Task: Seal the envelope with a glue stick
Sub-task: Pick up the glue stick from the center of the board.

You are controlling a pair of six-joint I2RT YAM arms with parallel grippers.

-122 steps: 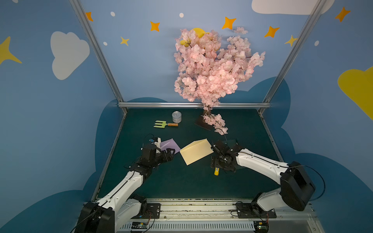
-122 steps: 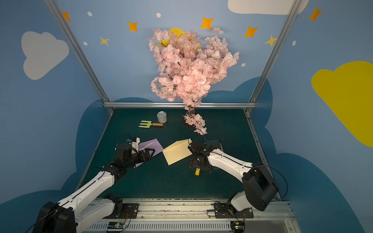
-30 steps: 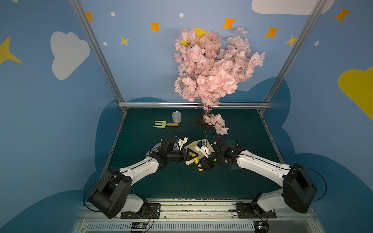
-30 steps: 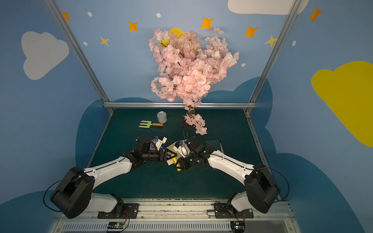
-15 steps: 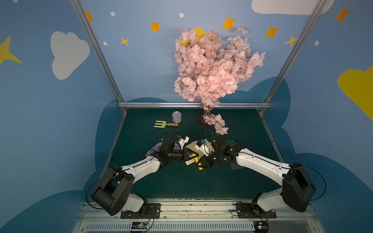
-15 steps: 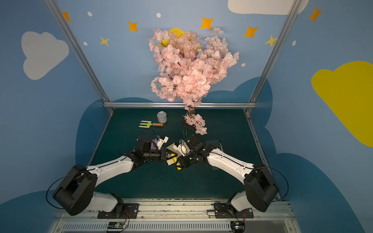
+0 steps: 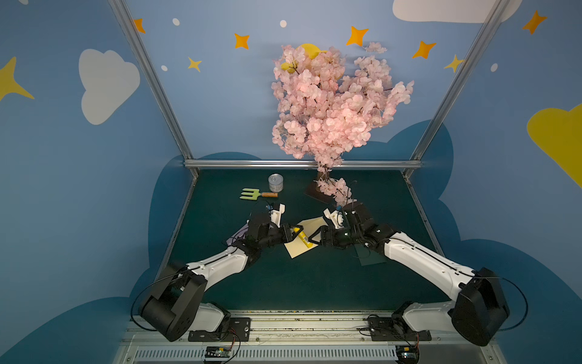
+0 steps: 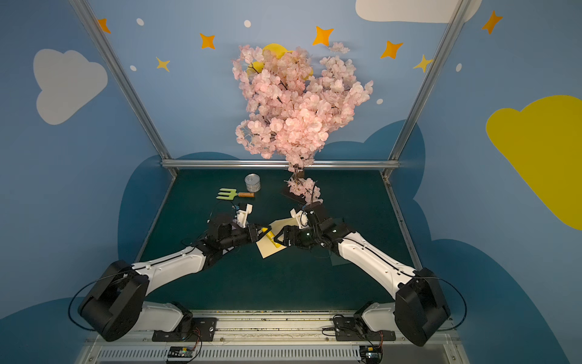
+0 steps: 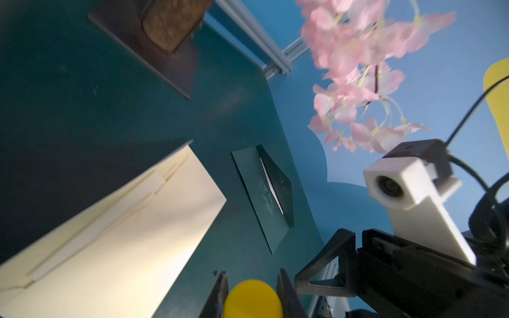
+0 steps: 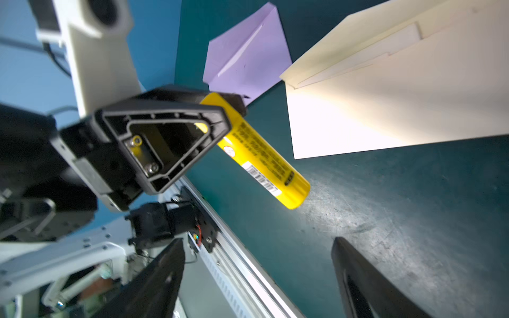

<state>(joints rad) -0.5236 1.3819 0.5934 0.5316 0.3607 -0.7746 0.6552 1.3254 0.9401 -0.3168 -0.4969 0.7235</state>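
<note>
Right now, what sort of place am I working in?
Likely a staged robot test booth, not a real room: painted cloud-and-star walls, a bare aluminium frame, and a fake blossom tree standing on a green mat.

The glue stick (image 10: 261, 154) is glossy yellow plastic with a smooth printed label. The envelope (image 10: 399, 96) is smooth, matt cream paper. The lilac envelope (image 10: 245, 55) is matt paper too, and the dark green envelope (image 9: 253, 187) is matt paper with pale scuffs. The counter (image 10: 385, 214) is dark green and matt, scratched where the light strikes. The left tool (image 10: 232, 113) is matt black plastic with bright metal screws. Toward 11 o'clock on the counter, the can (image 7: 275, 182) looks like shiny metal, and the fork (image 7: 250, 193) is pale green with a wood-like handle.
</note>
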